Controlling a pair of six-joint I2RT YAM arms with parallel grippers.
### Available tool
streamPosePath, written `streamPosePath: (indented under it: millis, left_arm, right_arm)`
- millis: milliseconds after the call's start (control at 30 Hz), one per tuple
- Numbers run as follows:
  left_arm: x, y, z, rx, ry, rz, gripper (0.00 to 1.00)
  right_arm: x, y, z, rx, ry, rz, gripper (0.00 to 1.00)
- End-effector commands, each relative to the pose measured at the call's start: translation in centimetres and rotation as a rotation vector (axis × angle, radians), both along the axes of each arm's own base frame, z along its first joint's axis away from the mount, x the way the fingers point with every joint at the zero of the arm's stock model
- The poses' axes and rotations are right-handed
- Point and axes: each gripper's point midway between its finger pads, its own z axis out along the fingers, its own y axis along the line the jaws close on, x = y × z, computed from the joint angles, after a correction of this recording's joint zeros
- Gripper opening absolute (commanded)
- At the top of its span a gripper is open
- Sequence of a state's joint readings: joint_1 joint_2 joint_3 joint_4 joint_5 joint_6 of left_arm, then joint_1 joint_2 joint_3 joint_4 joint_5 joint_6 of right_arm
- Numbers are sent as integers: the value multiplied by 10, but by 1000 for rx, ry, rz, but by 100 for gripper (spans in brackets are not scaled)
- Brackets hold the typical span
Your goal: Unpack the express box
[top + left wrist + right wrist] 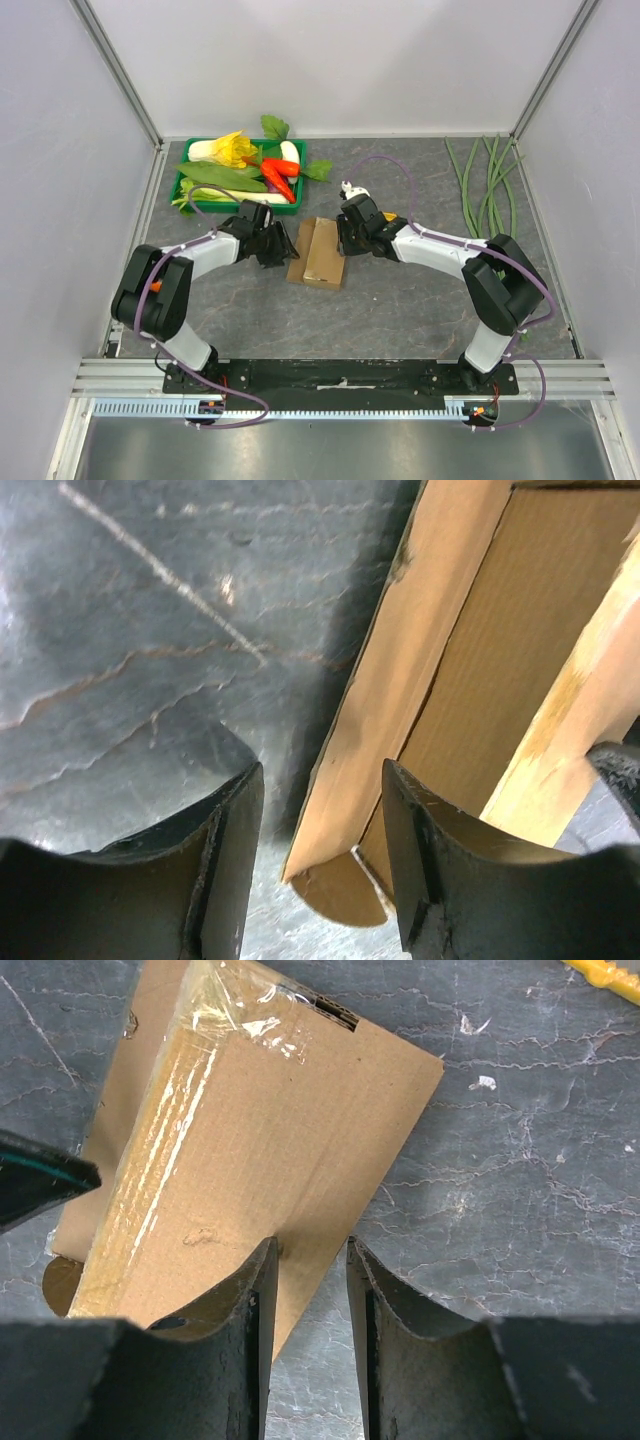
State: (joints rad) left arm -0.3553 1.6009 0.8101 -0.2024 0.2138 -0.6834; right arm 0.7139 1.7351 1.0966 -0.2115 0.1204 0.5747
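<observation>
Left gripper (322, 770), jaws wide apart, straddles the express box's (318, 255) left flap; right gripper (310, 1245) stands narrowly parted at its right edge. Best bet: pinch squarely, peel outward.

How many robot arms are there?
2. The left arm reaches toward the express box from its left side. The right arm reaches toward it from its right side. None seem hidden.
</observation>
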Motion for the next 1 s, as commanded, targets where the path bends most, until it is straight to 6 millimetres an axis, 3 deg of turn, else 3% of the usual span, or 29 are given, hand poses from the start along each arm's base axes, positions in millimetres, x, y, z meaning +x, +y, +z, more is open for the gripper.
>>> streamPosePath:
  millis: [0, 100, 333, 700, 900, 933, 967]
  left_arm:
    - [16, -7, -4, -27, 2, 5, 58]
    - [22, -11, -6, -50, 12, 12, 58]
    - [29, -23, -16, -145, 71, -17, 46]
    - [-4, -39, -19, -350, 142, -87, 41]
    - [-1, -44, -12, -384, 125, -98, 15]
    - [2, -44, -6, -383, 109, -100, 4]
    - [0, -42, -5, -373, 117, -98, 2]
  right_arm:
    - [-17, -18, -19, -74, 61, 70, 39]
    - [-23, -21, -23, -49, 81, 96, 39]
    - [-30, -23, -31, -12, 121, 125, 30]
    - [-27, -31, -44, 69, 174, 126, 29]
    - [-24, -31, -41, 89, 176, 123, 29]
    - [-24, -31, -39, 89, 174, 118, 29]
    - [-23, -32, -37, 87, 169, 111, 29]
